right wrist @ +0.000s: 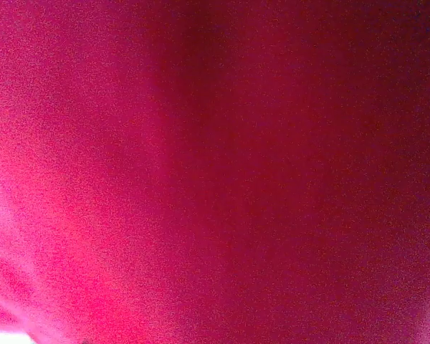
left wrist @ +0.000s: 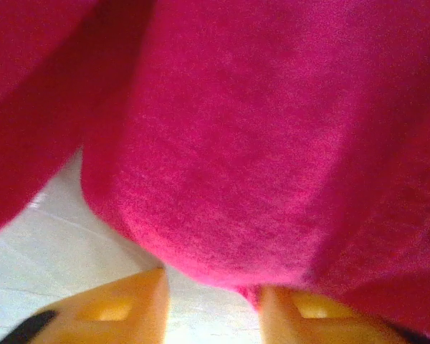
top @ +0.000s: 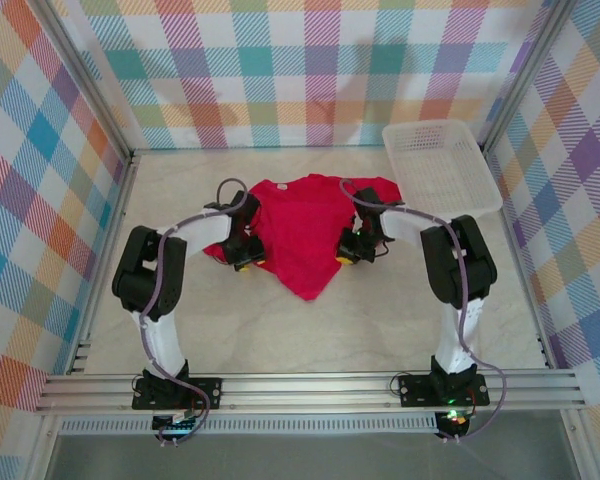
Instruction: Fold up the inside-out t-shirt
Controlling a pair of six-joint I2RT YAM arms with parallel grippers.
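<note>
Gripping, left jaws: partly apart. The two yellow fingertips (left wrist: 129, 308) stand with a strip of pale tabletop showing between them. A rounded fold of the inside-out t-shirt (left wrist: 258, 165) hangs just beyond the tips, and its cloth touches the right-hand tip. Nothing is clamped between them.
Left jaws, place: at the left edge of the t-shirt (top: 302, 235), low over the tabletop, at the end of the left arm (top: 155, 275).
Right jaws: closed together at the right edge of the t-shirt, at the end of the right arm (top: 458, 262). I cannot tell whether cloth is pinched between them.
Right wrist view: red cloth (right wrist: 215, 172) lies close against the lens, out of focus.
T-shirt: bright red, rumpled, in the middle of the tabletop between the two arms. It is broad at the far side and narrows to a point toward the near side.
Tabletop (top: 380, 320): pale, with a faint marbled look.
Basket (top: 420, 127): white plastic mesh at the far right, its near left corner just beside the far right of the t-shirt.
Walls (top: 280, 70): pastel chequered cloth on three sides.
Frame (top: 310, 385): aluminium rails along the near edge, carrying both arm bases.
</note>
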